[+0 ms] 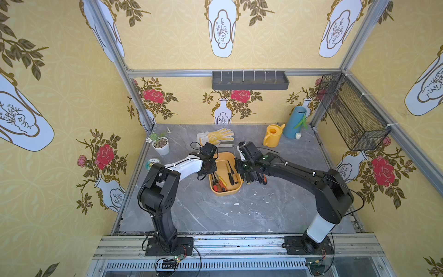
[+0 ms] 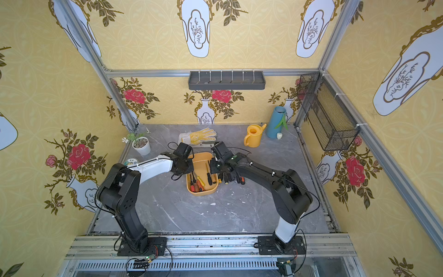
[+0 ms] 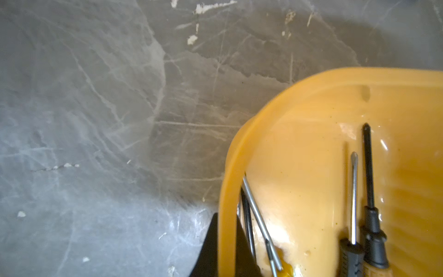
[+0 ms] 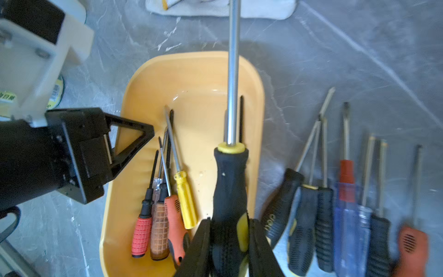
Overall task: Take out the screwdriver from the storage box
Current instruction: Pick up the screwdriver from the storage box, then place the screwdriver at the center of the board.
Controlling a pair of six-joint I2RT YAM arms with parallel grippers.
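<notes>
Holds the black-and-yellow screwdriver (image 4: 230,182) in the right hand (image 4: 230,242), above the storage box (image 4: 191,62); pins the box's rim with the clenched left hand (image 3: 225,242). Looks mid-removal: needs next a carry clear of the rim and a set-down beside the screwdrivers (image 4: 347,191) lying on the surface (image 4: 359,72).

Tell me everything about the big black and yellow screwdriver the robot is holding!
The screwdriver has a fat, rubbery-looking black handle with yellow patches and a yellow collar, plus a long shiny metal shaft whose tip leaves the picture. The right gripper squeezes the handle's back end between its black fingers, holding it over the yellow-orange storage box.
</notes>
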